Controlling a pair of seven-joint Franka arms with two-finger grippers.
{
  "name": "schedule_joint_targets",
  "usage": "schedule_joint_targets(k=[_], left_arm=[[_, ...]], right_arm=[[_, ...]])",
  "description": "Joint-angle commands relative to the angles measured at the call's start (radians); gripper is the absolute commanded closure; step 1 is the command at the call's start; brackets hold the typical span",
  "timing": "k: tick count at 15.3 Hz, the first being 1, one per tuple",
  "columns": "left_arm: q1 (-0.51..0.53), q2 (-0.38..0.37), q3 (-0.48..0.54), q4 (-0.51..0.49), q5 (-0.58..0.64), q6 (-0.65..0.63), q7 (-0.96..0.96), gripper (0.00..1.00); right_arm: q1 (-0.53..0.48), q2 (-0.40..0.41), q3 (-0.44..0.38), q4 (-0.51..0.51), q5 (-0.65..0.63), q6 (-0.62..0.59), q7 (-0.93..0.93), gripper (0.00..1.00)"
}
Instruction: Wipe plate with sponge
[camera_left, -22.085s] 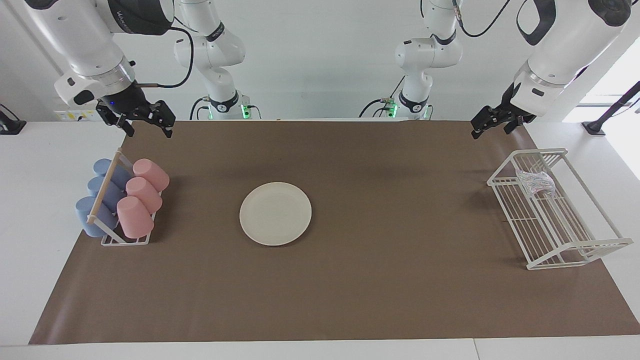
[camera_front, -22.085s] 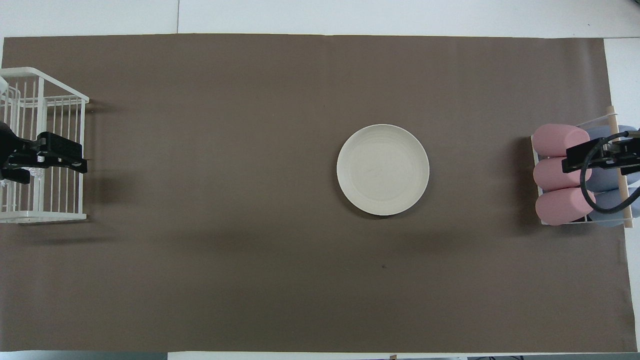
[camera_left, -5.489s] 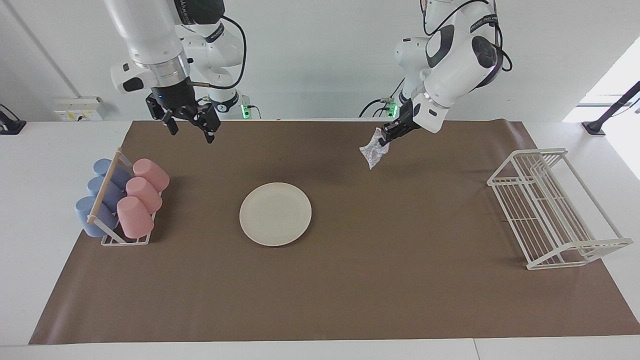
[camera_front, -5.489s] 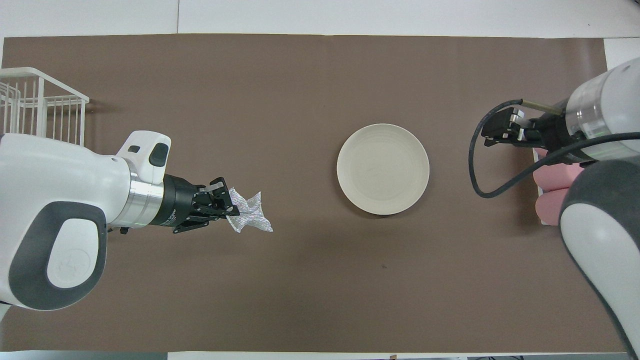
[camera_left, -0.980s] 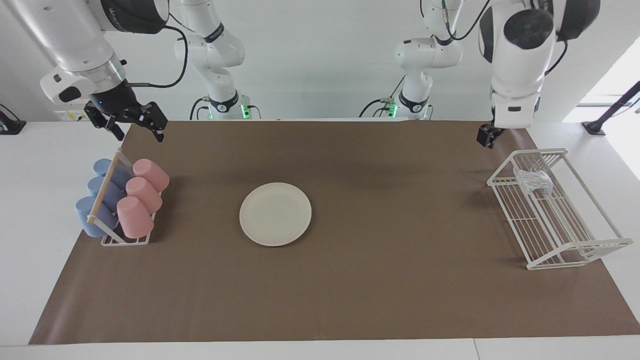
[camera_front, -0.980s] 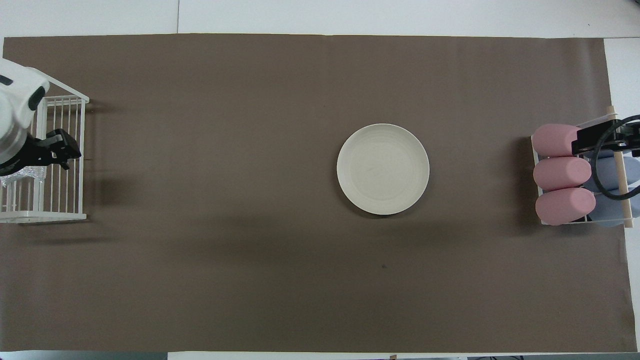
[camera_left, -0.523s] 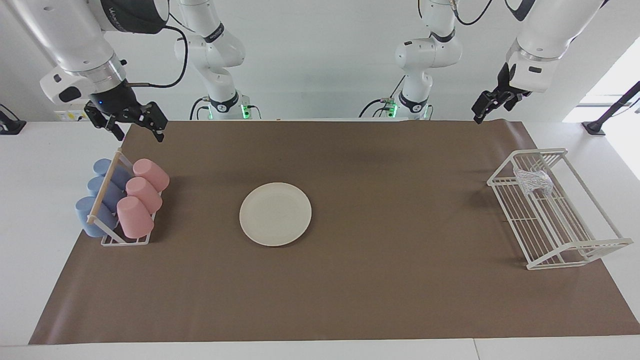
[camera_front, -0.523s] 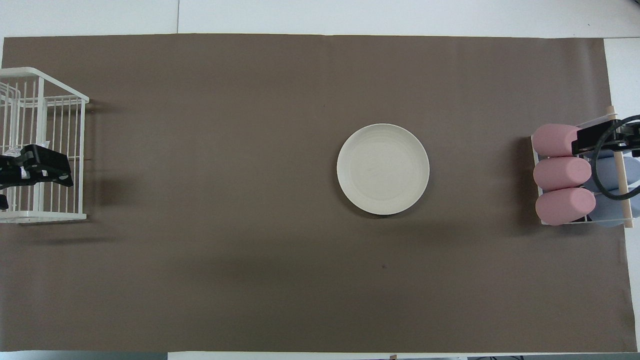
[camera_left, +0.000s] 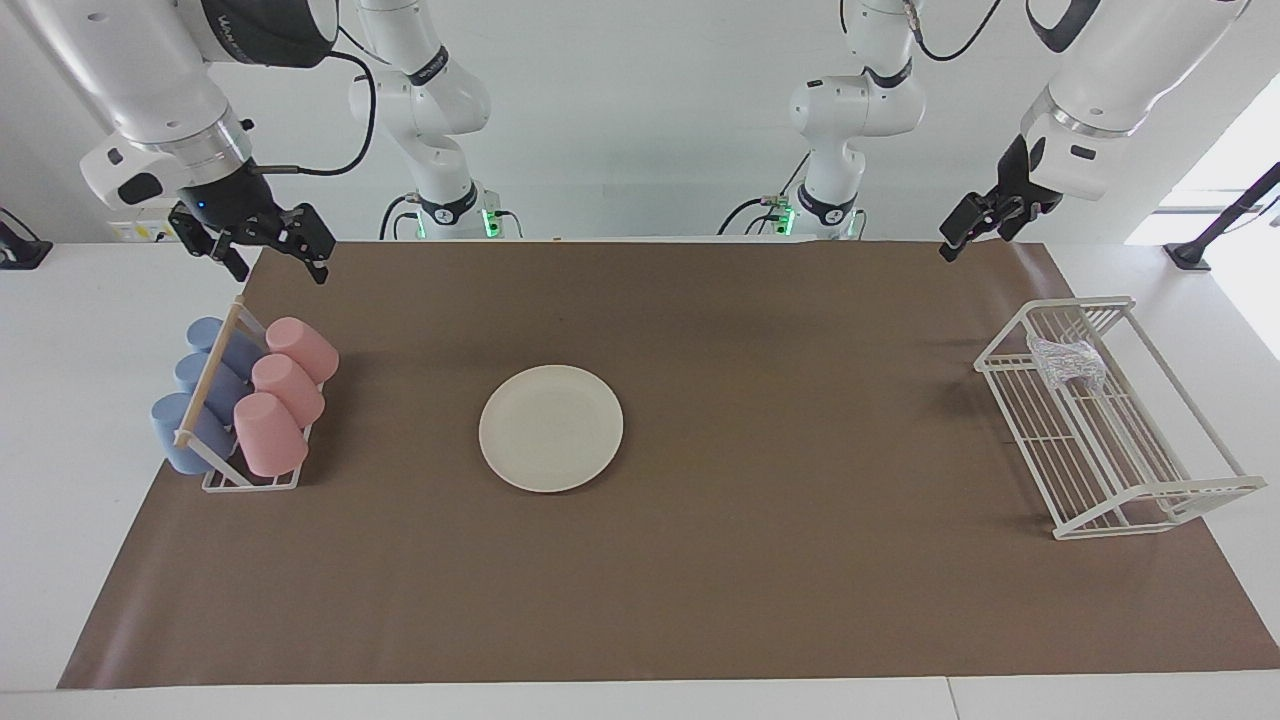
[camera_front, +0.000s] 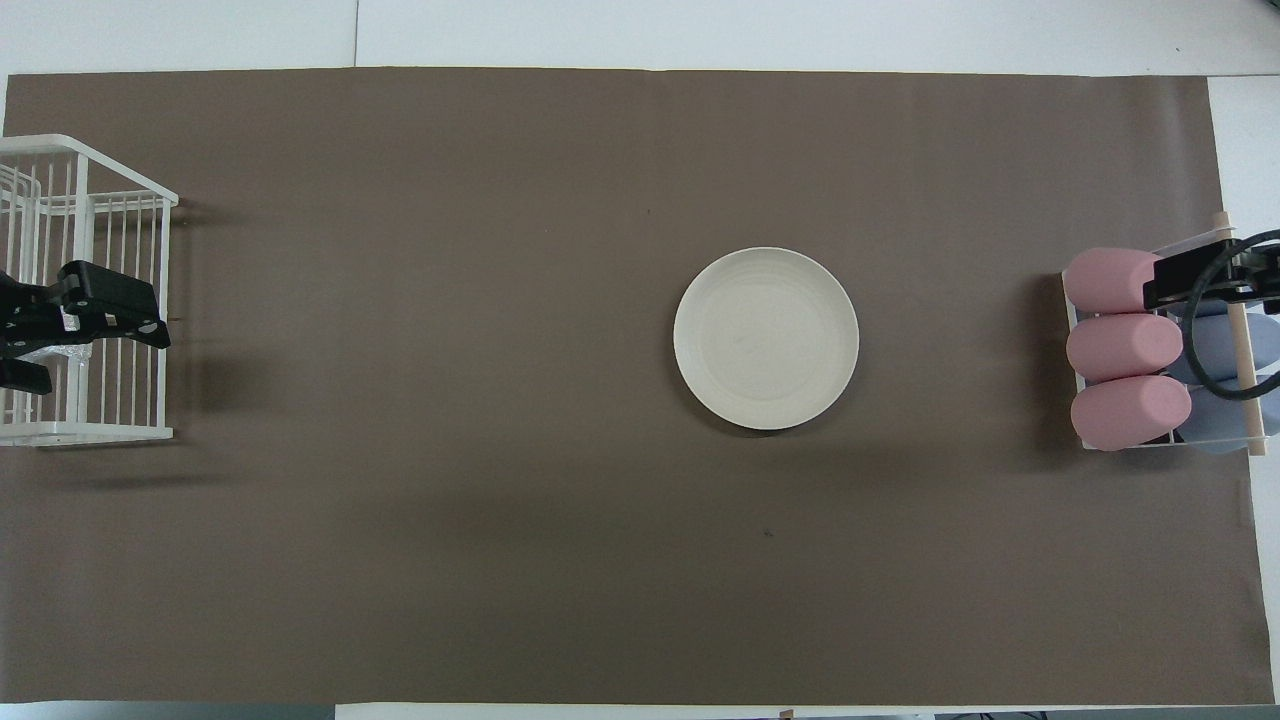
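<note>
The cream-white plate (camera_left: 551, 427) (camera_front: 766, 338) lies flat in the middle of the brown mat. The silvery mesh sponge (camera_left: 1068, 362) rests inside the white wire rack (camera_left: 1150, 495) (camera_front: 100, 432) at the left arm's end of the table, at the rack's end nearer the robots. My left gripper (camera_left: 972, 232) (camera_front: 85, 338) hangs open and empty in the air; from overhead it covers most of the sponge. My right gripper (camera_left: 280, 262) is open and empty, up in the air by the cup holder. Only part of it shows in the overhead view.
A wire cup holder with a wooden bar holds three pink cups (camera_left: 285, 395) (camera_front: 1125, 350) and three blue cups (camera_left: 200, 400) at the right arm's end of the table. The brown mat (camera_left: 760, 560) covers most of the tabletop.
Over the last second my left gripper rose a little, already high in the air, and tilted outward, with nothing in it. The sponge stayed in the rack. The right arm held still.
</note>
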Motion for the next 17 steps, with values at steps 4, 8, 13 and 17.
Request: schedule_joint_targets(k=[4,8,13,17], left_arm=[[-0.031,0.033,0.025,0.016,-0.027,0.002,0.168,0.0],[-0.031,0.05,0.027,0.065,-0.022,-0.057,0.157,0.0],[-0.021,0.045,0.027,0.061,-0.021,-0.031,0.157,0.0],[-0.02,0.044,0.027,0.059,-0.019,-0.031,0.157,0.0]], right_arm=[[-0.006,-0.011,0.0,-0.003,0.019,-0.013,-0.021,0.0],[-0.007,-0.011,0.0,-0.002,0.019,-0.015,-0.02,0.0],[-0.016,-0.011,-0.006,-0.002,0.019,-0.042,-0.031,0.0],[-0.015,-0.013,-0.006,-0.003,0.016,-0.041,-0.031,0.0]])
